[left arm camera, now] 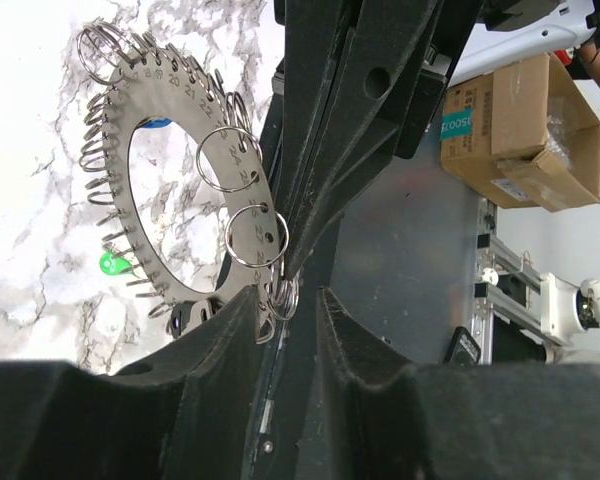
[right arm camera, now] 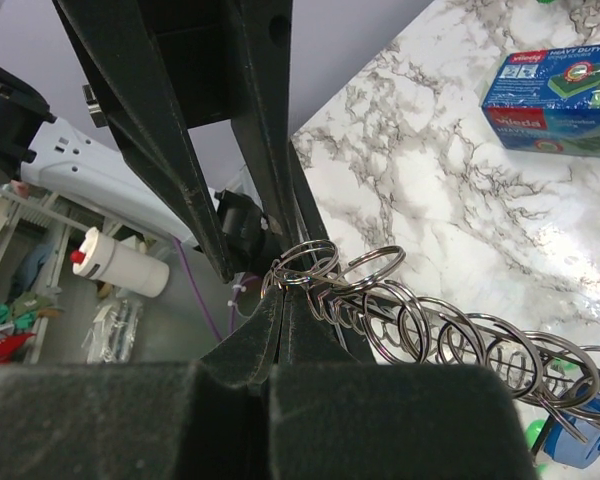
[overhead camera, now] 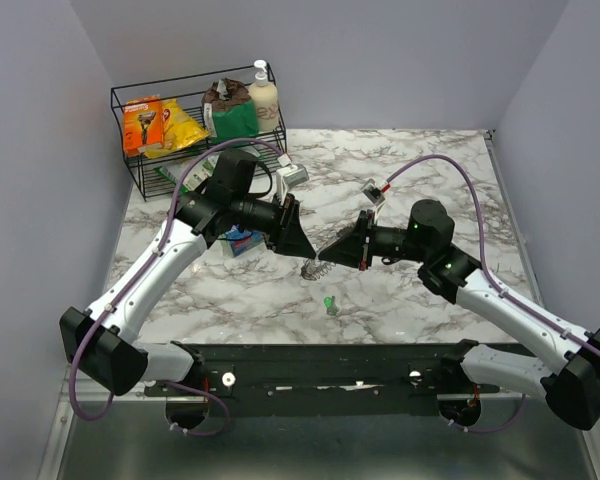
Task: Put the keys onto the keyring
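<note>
Apart from left fingers [overhead camera: 298, 238] and right fingers [overhead camera: 346, 249], green key [overhead camera: 329, 303]

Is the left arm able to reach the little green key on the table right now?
Probably yes. The green key lies alone on the table close to the left gripper, nothing covering it. But that gripper is at the ring holder the right gripper pinches, so it must leave that first.

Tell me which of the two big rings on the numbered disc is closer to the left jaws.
The lower ring, at the edge of the numbered disc beside the jaws; the upper ring, by the 24 mark, sits farther away.
</note>
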You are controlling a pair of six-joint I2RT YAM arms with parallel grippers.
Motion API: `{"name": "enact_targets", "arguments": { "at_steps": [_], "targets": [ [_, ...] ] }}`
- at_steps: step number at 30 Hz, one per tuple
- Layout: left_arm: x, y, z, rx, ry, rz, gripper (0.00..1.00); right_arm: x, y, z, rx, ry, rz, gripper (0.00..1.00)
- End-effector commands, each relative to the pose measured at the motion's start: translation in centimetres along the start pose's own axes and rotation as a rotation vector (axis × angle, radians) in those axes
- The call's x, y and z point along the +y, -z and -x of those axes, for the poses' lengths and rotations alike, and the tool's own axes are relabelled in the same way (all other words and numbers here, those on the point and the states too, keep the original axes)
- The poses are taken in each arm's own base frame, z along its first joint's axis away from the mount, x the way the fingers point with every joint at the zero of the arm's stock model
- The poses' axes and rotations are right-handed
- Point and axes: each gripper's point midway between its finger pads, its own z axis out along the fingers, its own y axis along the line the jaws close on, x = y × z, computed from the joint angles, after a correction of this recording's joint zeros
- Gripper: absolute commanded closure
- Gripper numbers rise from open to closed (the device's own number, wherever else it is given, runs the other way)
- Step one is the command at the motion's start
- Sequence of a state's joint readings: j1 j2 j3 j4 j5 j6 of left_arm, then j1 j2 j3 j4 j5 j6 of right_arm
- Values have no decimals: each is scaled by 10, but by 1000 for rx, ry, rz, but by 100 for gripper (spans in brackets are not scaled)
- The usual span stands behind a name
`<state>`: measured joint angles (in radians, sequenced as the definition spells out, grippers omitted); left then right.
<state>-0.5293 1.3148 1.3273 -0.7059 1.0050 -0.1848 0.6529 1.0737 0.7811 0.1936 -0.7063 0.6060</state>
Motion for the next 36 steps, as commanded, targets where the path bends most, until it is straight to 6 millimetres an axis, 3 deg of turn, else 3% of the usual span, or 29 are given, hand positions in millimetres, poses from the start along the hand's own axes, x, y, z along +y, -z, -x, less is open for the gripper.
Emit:
{"name": "enact_targets", "arguments": {
  "at_steps": [1,10,13,14,16,24,27,31,36],
  "targets": [
    [-4,0,7,-6,-28,-3,68,19,-1,24,-48,58,65,99],
    [1,-4,2,19,-24,12,70,21,-1,27,-56,62,66,99],
    [-2,-5,2,23,-28,0,81,21,-1,27,-54,59,66,99],
    [-3,-5,3,23,-34,-3,92,21,-1,27,-55,61,67,99],
    [-3,-6,3,23,-36,-2,100,21,-1,27,-53,59,67,99],
    [-7,-4,15,-39,-88,4,100,20,0,23,-48,55,67,98],
    [-9,-3,19,-76,-105,8,100,21,1,24,-57,57,63,88],
    [-14,0,25,-130,-133,12,100,18,5,22,-74,51,43,60],
    [-15,3,33,-196,-166,31,100,20,10,23,-105,50,38,43]
  ]
}}
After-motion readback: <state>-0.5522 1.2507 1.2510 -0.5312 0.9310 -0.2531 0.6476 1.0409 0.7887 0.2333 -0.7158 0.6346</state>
